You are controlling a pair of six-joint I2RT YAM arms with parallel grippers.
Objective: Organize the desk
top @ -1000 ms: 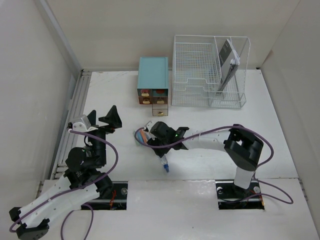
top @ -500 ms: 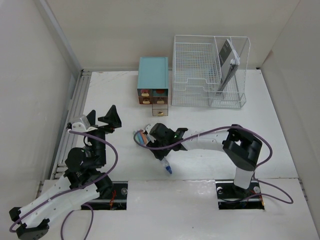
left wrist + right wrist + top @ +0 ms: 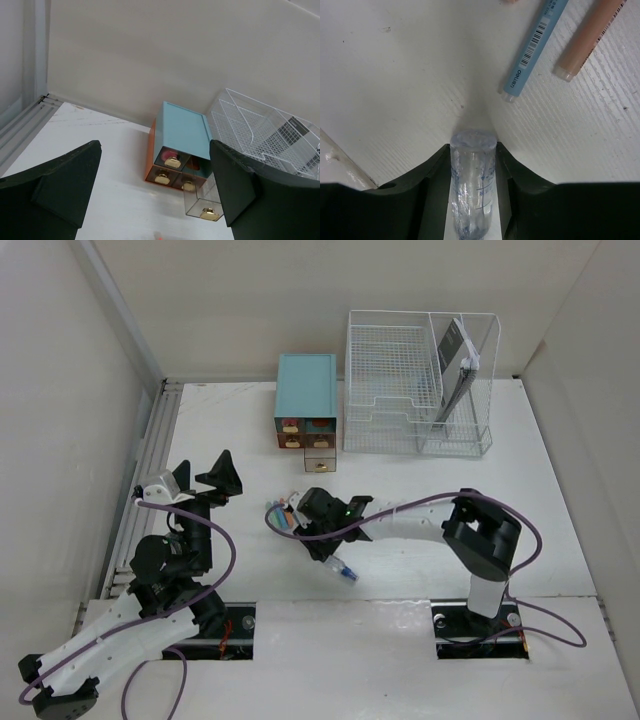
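The white desk [image 3: 500,510] carries everything. My right gripper [image 3: 308,518] is low over its middle, shut on a small clear bottle with blue markings [image 3: 472,190]. The bottle's blue end sticks out behind the gripper [image 3: 343,571]. Its tip is at the desk surface between the jaws [image 3: 472,150]. A light blue pen [image 3: 535,45] and a peach pen [image 3: 590,40] lie just ahead of it. My left gripper [image 3: 205,480] is open and empty at the left, raised above the desk [image 3: 100,165].
A teal drawer box [image 3: 306,400] stands at the back, with one clear drawer [image 3: 202,200] pulled out. A white wire-mesh rack [image 3: 415,380] to its right holds an upright dark item [image 3: 455,360]. Silver rails [image 3: 150,450] run along the left edge.
My right gripper has shifted slightly left and nearer with the clear bottle, whose blue tail has swung to the right. The left arm has not moved.
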